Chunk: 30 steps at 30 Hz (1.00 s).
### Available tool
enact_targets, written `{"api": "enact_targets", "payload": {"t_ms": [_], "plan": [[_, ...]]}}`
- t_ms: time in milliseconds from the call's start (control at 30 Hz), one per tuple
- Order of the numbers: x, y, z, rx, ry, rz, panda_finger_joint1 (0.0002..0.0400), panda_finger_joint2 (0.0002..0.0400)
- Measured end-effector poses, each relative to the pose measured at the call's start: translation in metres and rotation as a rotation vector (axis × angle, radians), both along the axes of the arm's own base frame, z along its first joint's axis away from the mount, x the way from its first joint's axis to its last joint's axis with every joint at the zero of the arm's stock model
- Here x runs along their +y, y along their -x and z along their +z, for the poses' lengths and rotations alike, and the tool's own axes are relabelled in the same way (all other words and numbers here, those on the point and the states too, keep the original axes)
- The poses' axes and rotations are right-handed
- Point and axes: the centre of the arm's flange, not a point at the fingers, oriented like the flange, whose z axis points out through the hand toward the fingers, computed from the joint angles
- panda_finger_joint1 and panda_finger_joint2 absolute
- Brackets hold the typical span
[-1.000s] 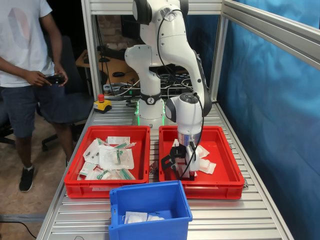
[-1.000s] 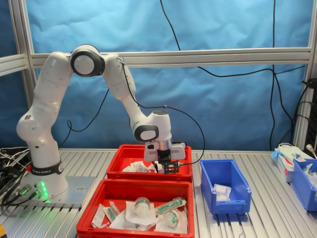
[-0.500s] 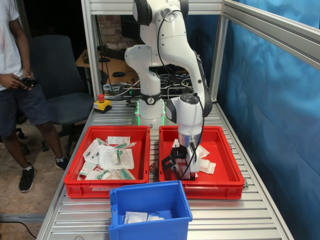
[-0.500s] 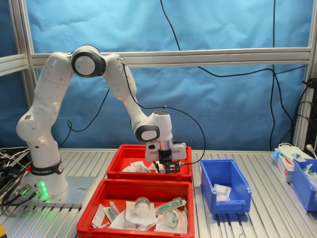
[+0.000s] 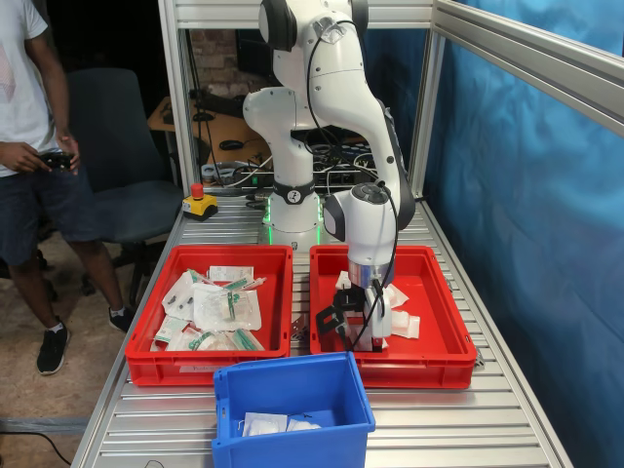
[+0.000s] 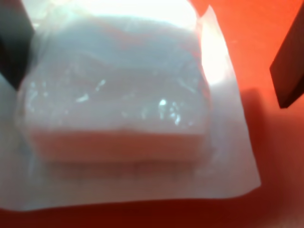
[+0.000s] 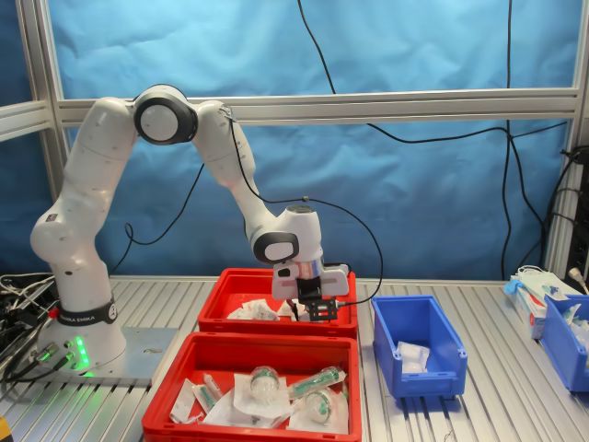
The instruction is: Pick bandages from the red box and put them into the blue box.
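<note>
**Gripper** [image 5: 365, 336]: low inside the red box [image 5: 444, 331], fingers spread wide. In the wrist view a dark finger [image 6: 289, 66] stands at each edge of the frame with one bandage [image 6: 116, 102] between them. One finger stands clear of the packet; contact at the other cannot be told. Nothing is held yet.

**Risks, as judged:**
- Clear wrap flares out past the padded core. Fingers closing too high or off-centre may pinch only film, and the packet could slip free on the lift.
- Fingertips sit close to the tray floor; further descent could press them against it.
- Neighbouring packets lie just beside the target in the first exterior view; a loose wrap edge could drag one along.
- The carry to the blue box [image 5: 292, 382] passes over the red box's front wall; a weak hold could drop the packet on the table.

**Containers:**
- Red box: a few white bandages, clustered near the gripper.
- Second red tray [image 5: 156, 341], at the first exterior view's left: many flatter packets with green markings [image 5: 219, 307]. Not for this task.
- Blue box, in front of both trays: a couple of white packets [image 5: 273, 423] already on its floor.
- Another blue bin [image 7: 566, 341], at the second exterior view's right edge: contents unclear.
</note>
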Motion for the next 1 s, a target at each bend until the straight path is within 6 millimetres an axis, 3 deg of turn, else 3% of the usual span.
{"api": "enact_targets", "payload": {"t_ms": [200,233,400,433,533,567,667,700,867,900,1000], "plan": [[0.0001,-0.0014,-0.0004,-0.001,0.0,-0.001,0.04,0.04],[0.0001,-0.0014,-0.0006,-0.001,0.0,-0.001,0.0367,0.0367],[0.0001,-0.0016,-0.0009,-0.001,0.0,-0.001,0.0367,0.0367],[0.0001,-0.0017,-0.0009,-0.001,0.0,-0.001,0.0317,0.0317],[0.0001,-0.0018,-0.0013,0.0,0.0,-0.001,0.0317,0.0317],[0.0,-0.0018,-0.0013,0.0,0.0,-0.001,0.0267,0.0267],[0.0002,-0.0019,-0.0015,0.0,0.0,-0.001,0.0267,0.0267],[0.0002,-0.002,-0.0014,-0.001,0.0,-0.001,0.0217,0.0217],[0.0005,-0.0028,-0.0007,-0.003,-0.001,0.0,0.0217,0.0217],[0.0007,-0.0034,-0.0002,-0.005,-0.001,0.0,0.0167,0.0167],[0.0011,-0.0046,0.0008,-0.009,-0.002,0.0,0.0167,0.0167]]}}
